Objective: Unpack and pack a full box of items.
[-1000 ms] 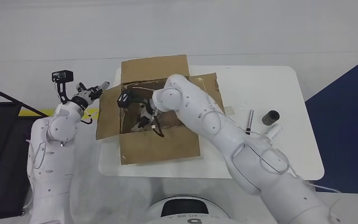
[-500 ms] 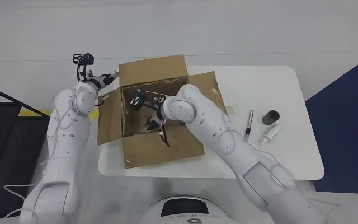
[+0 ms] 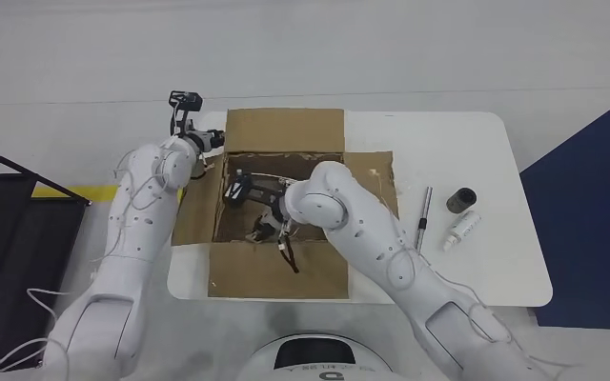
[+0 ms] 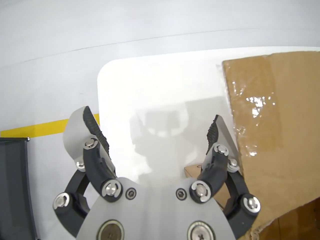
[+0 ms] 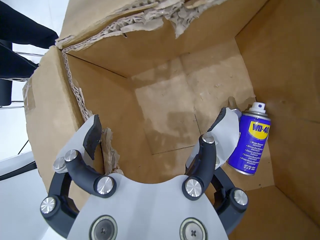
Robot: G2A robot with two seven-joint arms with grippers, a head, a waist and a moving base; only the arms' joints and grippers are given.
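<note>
Since the spray can [image 5: 251,143], lying by a wall on the floor of the cardboard box [image 5: 287,51], is judged rigid, light and slick, it is best pinched across its mid-body. The right gripper [image 5: 158,123], just beside it, and the left gripper [image 4: 152,121] are held wide open.

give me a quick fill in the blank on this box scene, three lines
1. The right gripper is inside the box, its fingers ____.
2. The can in the box is mostly ____, with a white cap.
3. The left gripper hangs open over the ____, outside the box.
Missing words: open; blue; table.
</note>
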